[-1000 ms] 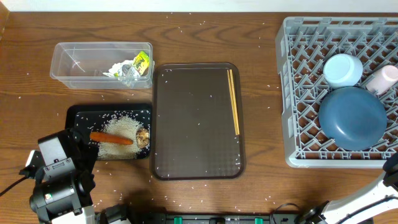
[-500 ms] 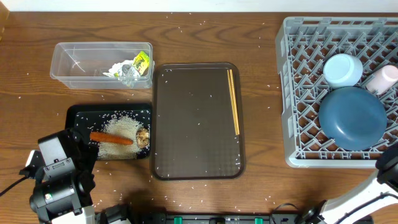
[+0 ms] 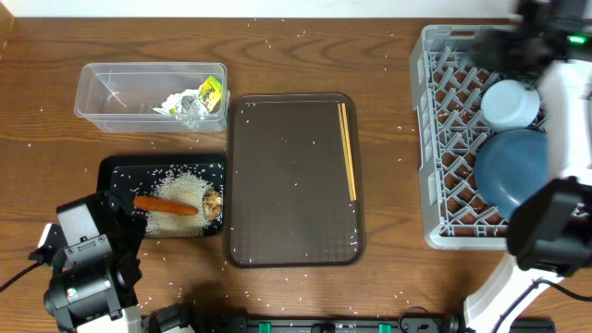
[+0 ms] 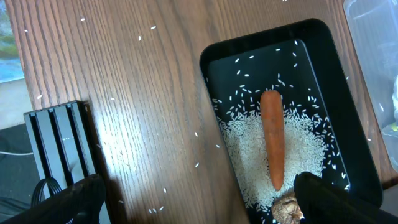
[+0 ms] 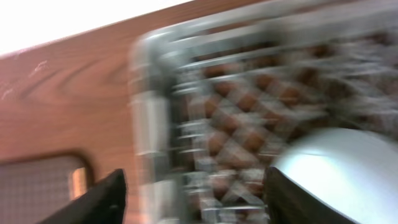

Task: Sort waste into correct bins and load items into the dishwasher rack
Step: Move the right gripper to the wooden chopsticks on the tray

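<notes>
Now, overhead: chopsticks (image 3: 348,153) lie along the right edge of the brown tray (image 3: 287,185), likely light, stiff, slippery (we'd pinch mid-length) | left wrist: left gripper (image 4: 199,200) spread wide, empty, beside black tray (image 4: 314,68) | right wrist: right gripper (image 5: 194,198) blurred, jaws apart, empty, over rack (image 5: 149,124).

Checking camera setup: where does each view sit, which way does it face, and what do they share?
Overhead: above the table, looking straight down; left arm, right arm show.
Left wrist: on left arm, faces down at black tray and carrot; open jaws show.
Right wrist: on right arm, blurred, faces rack and brown tray corner; jaws apart.
Shared: overhead and left wrist show the carrot.
</notes>
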Controlling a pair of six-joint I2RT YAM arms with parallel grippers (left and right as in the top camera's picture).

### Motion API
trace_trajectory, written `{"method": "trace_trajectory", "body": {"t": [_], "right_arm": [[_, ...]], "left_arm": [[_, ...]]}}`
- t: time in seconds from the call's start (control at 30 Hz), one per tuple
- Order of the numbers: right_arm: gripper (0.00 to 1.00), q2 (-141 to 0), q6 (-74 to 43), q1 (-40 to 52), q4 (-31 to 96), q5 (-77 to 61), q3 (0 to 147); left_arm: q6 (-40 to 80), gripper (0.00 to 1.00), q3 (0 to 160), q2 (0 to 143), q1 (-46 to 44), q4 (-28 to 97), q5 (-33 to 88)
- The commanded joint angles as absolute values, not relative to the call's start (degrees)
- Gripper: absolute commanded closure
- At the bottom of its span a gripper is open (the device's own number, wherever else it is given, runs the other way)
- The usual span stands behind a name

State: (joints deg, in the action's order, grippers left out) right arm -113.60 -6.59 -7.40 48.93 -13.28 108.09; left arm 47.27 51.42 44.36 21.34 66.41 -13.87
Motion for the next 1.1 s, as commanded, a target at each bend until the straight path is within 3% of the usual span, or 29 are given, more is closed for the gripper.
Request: {"method": "trace_trajectory", "body": {"t": [0.0, 0.1, 0.27, 0.5, 0.63, 0.73, 1.07], "right_arm": [[0.41, -112.64, -6.35, 0.27, 49.82, -11.75, 107.55], [0.43, -112.64, -6.37, 7.53, 50.48, -11.79, 106.87], [0.54, -112.64, -8.95, 17.34, 50.52, -7.46, 103.81], [0.55, -112.64, -18.9, 27.33, 44.23, -0.8, 94.35], [0.55, -112.64, -21.65, 29.71, 38.94, 1.21, 89.38], [0.47, -112.64, -23.49, 30.04, 35.99, 4.36, 86.15], [0.46, -112.64, -23.97, 29.43, 28.86, 4.43, 79.88]], "left_arm": [[46.52, 0.02, 52.29, 44.42, 21.63, 66.61, -14.37], [46.52, 0.02, 52.29, 44.42, 21.63, 66.61, -14.35], [46.52, 0.02, 52.29, 44.42, 21.63, 66.61, -14.37], [46.52, 0.02, 52.29, 44.42, 21.63, 66.61, -14.37], [46.52, 0.02, 52.29, 44.42, 21.63, 66.61, -14.37], [46.52, 0.02, 52.29, 44.42, 21.63, 66.61, -14.35], [46.52, 0.02, 52.29, 44.42, 21.63, 66.61, -14.35]]}}
